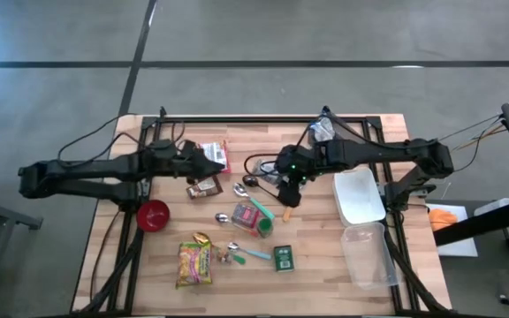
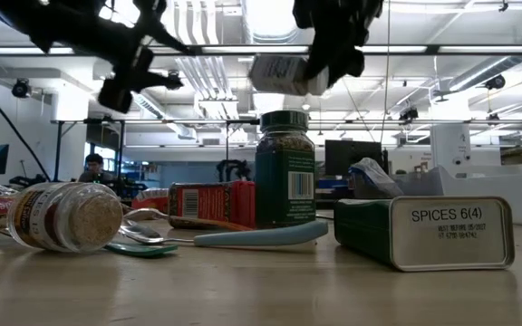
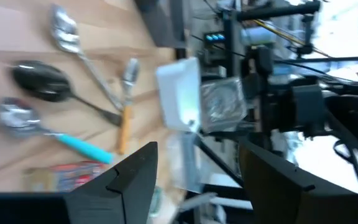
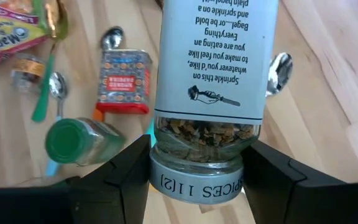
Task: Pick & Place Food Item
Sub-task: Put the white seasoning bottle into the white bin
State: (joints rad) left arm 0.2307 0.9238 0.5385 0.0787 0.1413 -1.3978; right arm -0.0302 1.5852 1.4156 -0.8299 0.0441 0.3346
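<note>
A spice jar [image 4: 213, 62] with a white label and a silver lid hangs in the air over the middle of the table. My right gripper [image 4: 197, 149] is shut on it, above the scattered items [image 1: 288, 190]. In the low view the jar [image 2: 284, 74] hangs high above the tabletop. My left gripper [image 3: 197, 180] stands open with nothing between its fingers. It is over the far left part of the table, by a red packet [image 1: 216, 155] and a brown packet [image 1: 204, 186]. My right gripper pinches the jar's lid end [image 4: 166, 165] between its two fingers, one on each side, where the glass meets the silver lid. The fingers slant down from above. The jar points away along the fingers and is lifted clear of the table.
Lying on the table are a green-lidded jar [image 4: 79, 142], a red tin [image 4: 124, 81], a green tin [image 1: 283, 257], a yellow snack bag [image 1: 193, 262] and several spoons. A red bowl [image 1: 153, 215] stands at the left. A white tray [image 1: 359, 196] and a clear container [image 1: 367, 254] sit at the right.
</note>
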